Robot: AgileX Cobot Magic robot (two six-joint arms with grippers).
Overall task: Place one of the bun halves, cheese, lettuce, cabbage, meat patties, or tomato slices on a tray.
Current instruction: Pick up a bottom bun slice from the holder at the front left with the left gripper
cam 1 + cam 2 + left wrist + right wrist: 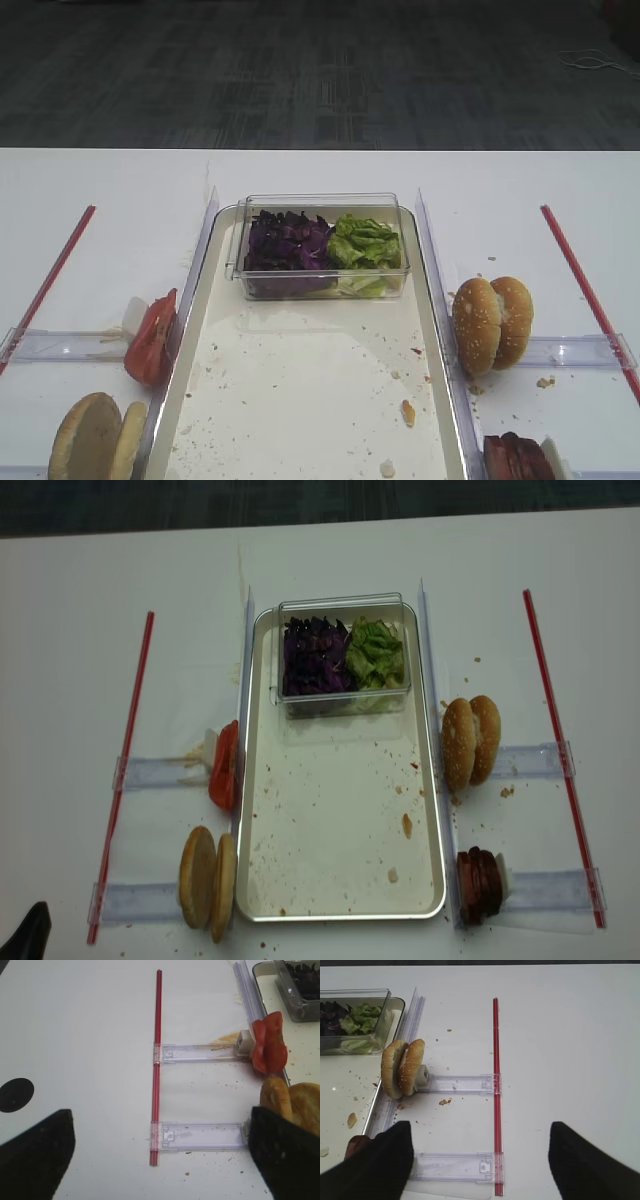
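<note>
The long cream tray [330,820] lies mid-table, strewn with crumbs. In a clear tub [343,705] at its far end sit purple cabbage [313,655] and green lettuce [377,652]. Left of the tray stand red tomato slices [224,766] and two flat bun halves [207,880]. To its right are dark meat patties [479,884]. No cheese is in view. My left gripper [160,1155] hangs open over bare table, with the bun halves [290,1102] just beyond its right finger. My right gripper [482,1160] is open too, and the patties [355,1146] peek out behind its left finger.
Two sesame-seeded domed buns [471,742] stand on edge right of the tray. Red strips [125,770] [560,750] run along both sides, with clear plastic holders [200,1136] [455,1166] reaching from them to the tray. A black dot [16,1094] marks the table at left.
</note>
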